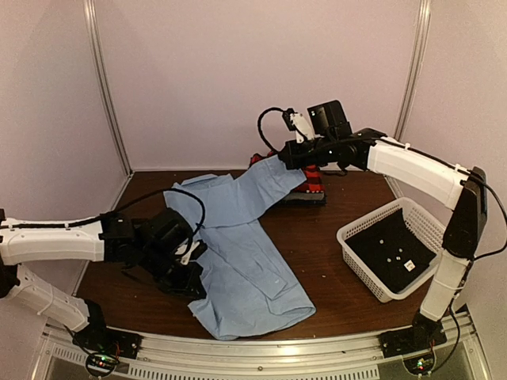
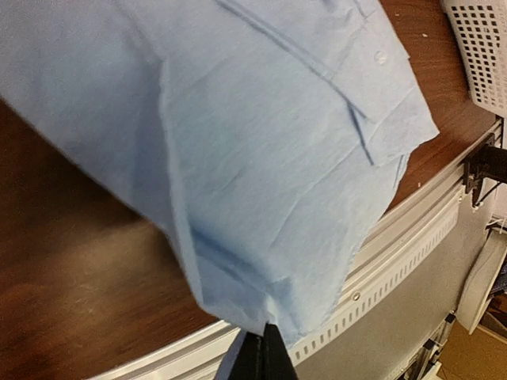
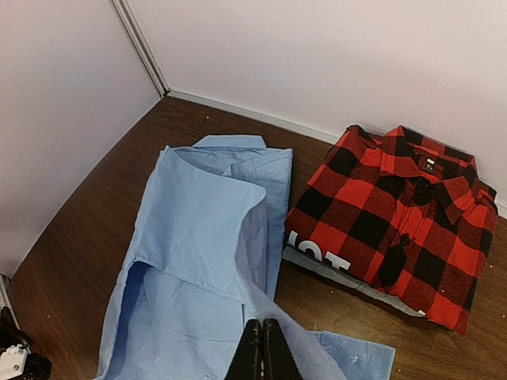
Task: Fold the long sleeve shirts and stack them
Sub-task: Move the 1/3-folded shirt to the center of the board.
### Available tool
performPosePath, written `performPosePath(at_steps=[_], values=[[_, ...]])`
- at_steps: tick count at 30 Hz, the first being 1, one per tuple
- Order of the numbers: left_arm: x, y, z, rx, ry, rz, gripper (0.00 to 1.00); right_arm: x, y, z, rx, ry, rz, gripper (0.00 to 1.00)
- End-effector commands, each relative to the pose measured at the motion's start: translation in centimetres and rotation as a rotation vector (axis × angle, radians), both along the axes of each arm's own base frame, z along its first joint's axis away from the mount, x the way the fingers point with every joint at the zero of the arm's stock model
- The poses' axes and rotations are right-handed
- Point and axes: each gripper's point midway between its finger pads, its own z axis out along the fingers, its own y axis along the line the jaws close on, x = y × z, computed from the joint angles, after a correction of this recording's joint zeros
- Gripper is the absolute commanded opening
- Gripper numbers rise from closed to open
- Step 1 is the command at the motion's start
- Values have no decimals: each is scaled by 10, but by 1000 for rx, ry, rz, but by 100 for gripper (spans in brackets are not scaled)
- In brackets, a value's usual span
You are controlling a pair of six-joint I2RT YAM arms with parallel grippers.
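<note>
Pinching the left edge of the light blue shirt (image 1: 245,265), left fingers (image 2: 273,358) closed on the cloth, shirt spread across the brown surface (image 1: 317,261) at centre, white basket (image 1: 354,239) at right, right fingers (image 3: 273,354) clamped on its lifted far end, red-and-black plaid shirt (image 3: 396,222) folded flat at far right of centre.

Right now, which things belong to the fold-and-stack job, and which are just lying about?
Job: light blue shirt, pinched by the left gripper and the right gripper; red-and-black plaid shirt, folded at the back of the table.
Lying about: white mesh basket, on the right side.
</note>
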Motion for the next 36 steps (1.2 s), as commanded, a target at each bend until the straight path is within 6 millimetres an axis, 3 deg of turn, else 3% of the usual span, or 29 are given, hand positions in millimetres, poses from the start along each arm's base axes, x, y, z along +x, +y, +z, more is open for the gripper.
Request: performPosePath(at_steps=[1, 7, 10, 13, 16, 23, 30, 32, 36], values=[[-8, 61, -27, 60, 88, 226, 0, -18, 23, 13, 129, 19, 101, 0], [2, 129, -41, 76, 91, 426, 0, -43, 61, -20, 155, 100, 193, 0], [10, 148, -39, 111, 73, 462, 0, -50, 70, -29, 166, 124, 214, 0], [11, 154, -42, 126, 92, 453, 0, -54, 75, -29, 171, 126, 225, 0], [16, 146, -35, 94, 88, 413, 0, -54, 73, -26, 165, 116, 220, 0], [13, 95, 8, -177, 134, 238, 0, -40, 64, -2, 113, 35, 164, 0], [-21, 53, 34, -288, 230, 17, 0, -21, 55, 41, 128, -53, 109, 0], [-32, 48, 38, -278, 253, -16, 0, -19, 56, 43, 126, -52, 113, 0], [-40, 55, 53, -293, 276, 59, 0, -29, 66, 26, 136, 6, 170, 0]])
